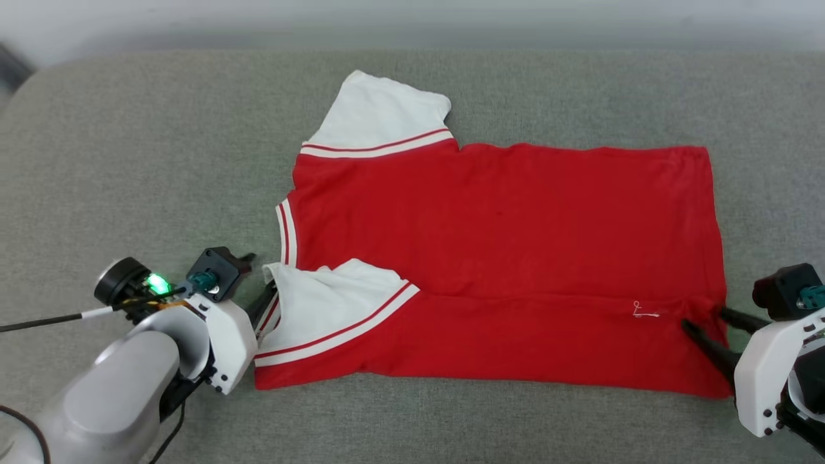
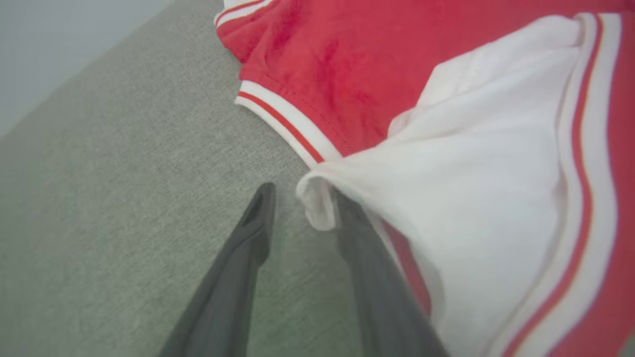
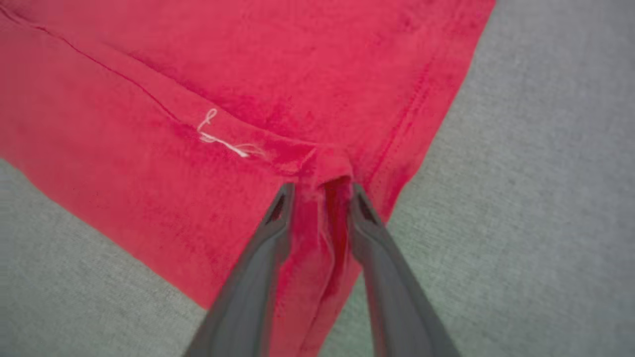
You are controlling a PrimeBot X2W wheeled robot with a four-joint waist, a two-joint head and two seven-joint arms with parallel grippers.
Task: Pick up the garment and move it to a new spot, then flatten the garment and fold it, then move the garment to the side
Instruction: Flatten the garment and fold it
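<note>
The garment (image 1: 503, 225), a red T-shirt with white sleeves, lies spread sideways on the grey cushion, collar to the left and hem to the right. Its near long edge is folded over onto the body. My left gripper (image 1: 267, 299) is at the folded-over near sleeve. In the left wrist view this gripper (image 2: 303, 193) is open, with the white cuff (image 2: 317, 208) draped against its right finger. My right gripper (image 1: 704, 318) is at the near hem corner. In the right wrist view it (image 3: 321, 188) is open, with a pinched ridge of red cloth (image 3: 335, 198) standing loosely between the fingers.
The grey fabric cushion (image 1: 129, 161) extends well beyond the shirt on the left and in front. Its back edge meets a pale wall at the top. A loose white thread (image 1: 644, 312) lies on the folded flap near the hem.
</note>
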